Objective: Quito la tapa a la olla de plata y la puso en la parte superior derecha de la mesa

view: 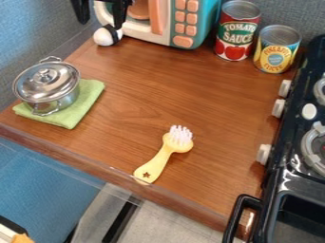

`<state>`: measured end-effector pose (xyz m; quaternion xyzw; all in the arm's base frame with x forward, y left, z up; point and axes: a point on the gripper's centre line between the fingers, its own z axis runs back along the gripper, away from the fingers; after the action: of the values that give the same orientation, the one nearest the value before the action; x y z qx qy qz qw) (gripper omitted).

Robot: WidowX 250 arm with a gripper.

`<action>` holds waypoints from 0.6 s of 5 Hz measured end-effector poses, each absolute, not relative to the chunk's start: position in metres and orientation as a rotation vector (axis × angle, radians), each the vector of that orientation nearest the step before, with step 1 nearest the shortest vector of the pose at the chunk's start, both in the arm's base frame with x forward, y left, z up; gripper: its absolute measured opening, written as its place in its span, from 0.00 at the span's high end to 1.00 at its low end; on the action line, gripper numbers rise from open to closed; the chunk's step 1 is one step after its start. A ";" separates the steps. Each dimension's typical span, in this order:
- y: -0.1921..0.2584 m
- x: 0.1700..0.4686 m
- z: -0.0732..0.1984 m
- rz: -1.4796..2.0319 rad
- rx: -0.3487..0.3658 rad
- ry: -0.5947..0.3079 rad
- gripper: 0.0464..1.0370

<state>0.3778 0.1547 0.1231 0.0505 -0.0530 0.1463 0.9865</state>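
Gripper [101,24]: cut off at top edge, fingers wide apart
Silver pot [62,102]: upright, inside hidden by lid [45,85]
Handles: aligned toward view's top and bottom

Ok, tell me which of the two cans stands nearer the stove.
The yellow-and-blue can, close to the stove; the red-and-green can stands farther off, beside the toy microwave.
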 end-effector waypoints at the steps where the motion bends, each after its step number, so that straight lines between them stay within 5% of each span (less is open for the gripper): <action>1: 0.153 0.376 0.108 0.291 0.088 -0.067 0.04; 3: 0.189 0.339 0.090 0.329 0.048 -0.037 0.04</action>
<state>0.3386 0.1890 0.0903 0.0239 -0.0186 0.1638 0.9860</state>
